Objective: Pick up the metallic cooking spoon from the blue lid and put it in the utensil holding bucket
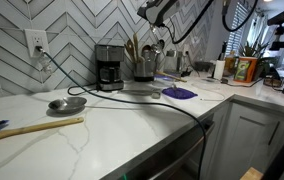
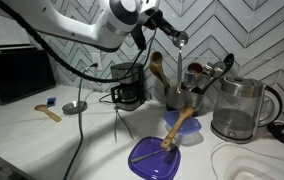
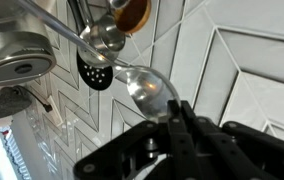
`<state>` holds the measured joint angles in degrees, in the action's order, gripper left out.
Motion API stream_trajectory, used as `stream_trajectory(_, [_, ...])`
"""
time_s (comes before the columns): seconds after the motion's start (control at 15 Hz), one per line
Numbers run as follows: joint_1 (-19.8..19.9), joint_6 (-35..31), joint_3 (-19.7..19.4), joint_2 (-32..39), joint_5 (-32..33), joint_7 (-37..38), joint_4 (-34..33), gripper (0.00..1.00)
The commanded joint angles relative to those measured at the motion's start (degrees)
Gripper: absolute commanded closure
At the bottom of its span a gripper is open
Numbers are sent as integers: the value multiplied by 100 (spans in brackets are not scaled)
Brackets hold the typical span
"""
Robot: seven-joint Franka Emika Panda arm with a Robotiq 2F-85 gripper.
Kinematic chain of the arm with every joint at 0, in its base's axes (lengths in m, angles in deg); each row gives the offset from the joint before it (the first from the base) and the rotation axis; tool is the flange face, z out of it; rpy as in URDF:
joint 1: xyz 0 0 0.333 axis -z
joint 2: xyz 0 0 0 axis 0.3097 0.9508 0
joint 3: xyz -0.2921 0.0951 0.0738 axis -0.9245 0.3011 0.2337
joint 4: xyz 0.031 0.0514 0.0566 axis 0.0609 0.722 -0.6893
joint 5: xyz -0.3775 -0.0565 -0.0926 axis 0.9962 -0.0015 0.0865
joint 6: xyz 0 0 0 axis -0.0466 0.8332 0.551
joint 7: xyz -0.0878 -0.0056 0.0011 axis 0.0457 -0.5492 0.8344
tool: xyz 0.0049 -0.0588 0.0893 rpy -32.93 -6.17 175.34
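My gripper (image 2: 160, 27) is shut on the rim of the metallic cooking spoon's bowl and holds it in the air above the utensil bucket (image 2: 176, 98). In the wrist view the fingers (image 3: 172, 115) clamp the spoon by the rim of its shiny bowl (image 3: 150, 88), with the bucket's other utensils (image 3: 102, 45) close beyond. The blue lid (image 2: 152, 156) lies on the counter in front of the bucket with a wooden spoon (image 2: 178, 127) resting on it. Gripper (image 1: 150, 21), bucket (image 1: 144, 67) and blue lid (image 1: 179, 92) also show in an exterior view.
A glass kettle (image 2: 242, 108) stands beside the bucket and a black coffee maker (image 2: 128, 85) on its other side. A small metal bowl (image 1: 67, 103) and a long wooden spoon (image 1: 34, 127) lie on the counter. A dark green cable (image 1: 172, 105) crosses it.
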<state>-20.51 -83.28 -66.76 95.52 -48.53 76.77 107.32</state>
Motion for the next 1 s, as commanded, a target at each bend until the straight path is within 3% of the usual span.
stream_trajectory(0.0, [-272,-1117,-850,144,672,1425,39,99])
stream_trajectory(0.2, [-645,-1792,-1806,432,916,2498,-170,99])
stream_trajectory(0.53, [-1188,-2496,-2908,974,417,3469,-157,99])
stream_trajectory(0.67, [-1464,-2651,-3418,1301,113,3799,-165,99])
stream_trajectory(0.8, [-1825,-2776,-4187,1804,-379,4073,-246,99])
stream_trajectory(0.93, [-2093,-2869,-4629,2121,-838,4232,-69,99])
